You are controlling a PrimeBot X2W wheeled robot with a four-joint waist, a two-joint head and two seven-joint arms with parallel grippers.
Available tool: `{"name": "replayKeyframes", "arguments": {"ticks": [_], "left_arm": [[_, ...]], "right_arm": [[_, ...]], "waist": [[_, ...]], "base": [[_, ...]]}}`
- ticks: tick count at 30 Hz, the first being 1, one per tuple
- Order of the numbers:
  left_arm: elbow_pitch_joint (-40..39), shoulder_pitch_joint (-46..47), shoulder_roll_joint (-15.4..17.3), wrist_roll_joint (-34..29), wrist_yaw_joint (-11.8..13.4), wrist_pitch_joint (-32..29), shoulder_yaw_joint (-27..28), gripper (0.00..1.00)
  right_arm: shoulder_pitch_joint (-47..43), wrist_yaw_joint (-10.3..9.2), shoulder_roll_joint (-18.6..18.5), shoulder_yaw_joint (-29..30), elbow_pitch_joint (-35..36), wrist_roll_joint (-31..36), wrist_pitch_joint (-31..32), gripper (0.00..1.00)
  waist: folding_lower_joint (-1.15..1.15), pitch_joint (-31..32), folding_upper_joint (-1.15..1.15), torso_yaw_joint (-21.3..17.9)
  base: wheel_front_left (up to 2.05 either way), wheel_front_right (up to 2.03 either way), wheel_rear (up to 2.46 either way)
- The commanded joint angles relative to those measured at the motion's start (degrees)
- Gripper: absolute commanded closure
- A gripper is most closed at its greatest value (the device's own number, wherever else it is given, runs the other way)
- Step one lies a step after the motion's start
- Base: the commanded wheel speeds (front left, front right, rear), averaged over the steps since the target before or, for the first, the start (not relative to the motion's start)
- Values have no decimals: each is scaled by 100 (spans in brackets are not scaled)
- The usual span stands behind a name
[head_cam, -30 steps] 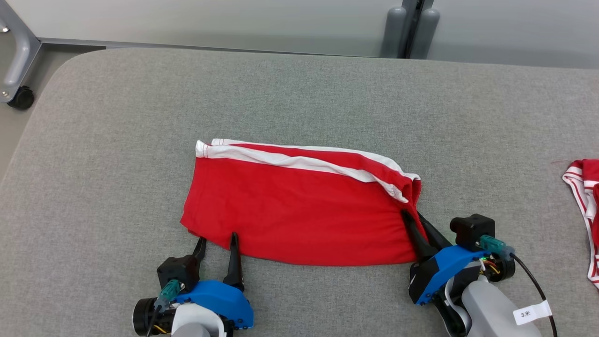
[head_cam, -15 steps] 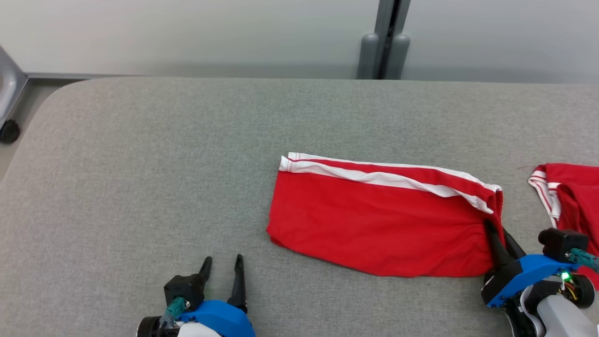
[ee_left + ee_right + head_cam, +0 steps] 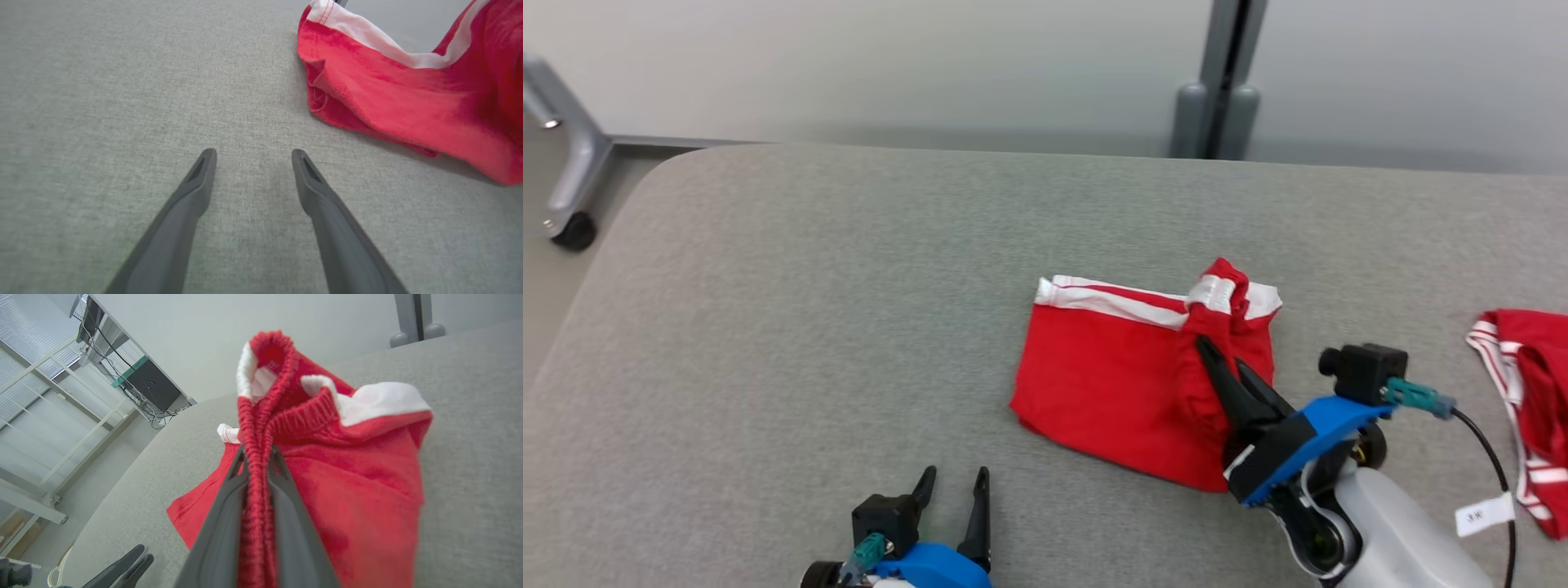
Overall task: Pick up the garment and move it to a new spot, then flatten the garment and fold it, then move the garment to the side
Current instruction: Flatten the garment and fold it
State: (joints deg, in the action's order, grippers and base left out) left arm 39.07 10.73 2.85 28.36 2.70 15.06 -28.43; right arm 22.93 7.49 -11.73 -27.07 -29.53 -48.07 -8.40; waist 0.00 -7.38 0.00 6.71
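One wide grey table [image 3: 768, 327] takes most of what I see, and its cloth top is plain and flat. Behind its far edge, at 1 o'clock, stands a grey post [image 3: 1217, 98]. On the table, a little toward 3 o'clock from the middle, is the red garment [image 3: 1103, 384], with white bands along its far edge. Its left part lies flat on the top, and its right end is lifted and bunched up. A second garment [image 3: 1531, 384], also red with thin white stripes, lies at 3 o'clock, well apart from the first.

The right gripper [image 3: 1219, 351] comes in from 5 o'clock of the garment. Its two fingers are pressed together on the ribbed waistband, which stands up between them. The left gripper [image 3: 956, 474] is at 7 o'clock of the garment, near it but not touching. It is over bare table, with its fingers spread and nothing between them.

At 10 o'clock, off the table, a small black wheel [image 3: 574, 233] sits under a metal frame. A white label [image 3: 1485, 516] hangs by the cable of the right arm.
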Motion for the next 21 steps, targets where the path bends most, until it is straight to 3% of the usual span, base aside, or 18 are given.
{"name": "replayKeyframes", "arguments": {"ticks": [1,9,10,11,12,21], "left_arm": [[-17,36,7,44,20,14,-86,0],[-75,22,6,191,129,14,-374,0],[-73,-1,6,212,141,14,-370,0],[-76,-18,6,198,156,14,-363,0],[-84,-38,6,183,184,14,-328,0],[-230,40,5,38,224,8,79,0]], "right_arm": [[158,0,82,-62,0,11,35,100],[644,0,332,-173,-674,520,-145,100],[676,0,372,-179,-777,558,-194,63],[687,0,429,-174,-855,543,-219,17],[712,0,461,-193,-919,559,-240,0],[679,0,384,-168,-1178,616,-564,0]], "waist": [[0,-71,0,186],[0,-226,0,894],[0,-238,0,945],[0,-248,0,978],[0,-252,0,995],[0,-177,0,575]], "base": [[0,0,0],[0,0,0],[0,0,0],[0,0,0],[0,0,0],[0,0,0]]}}
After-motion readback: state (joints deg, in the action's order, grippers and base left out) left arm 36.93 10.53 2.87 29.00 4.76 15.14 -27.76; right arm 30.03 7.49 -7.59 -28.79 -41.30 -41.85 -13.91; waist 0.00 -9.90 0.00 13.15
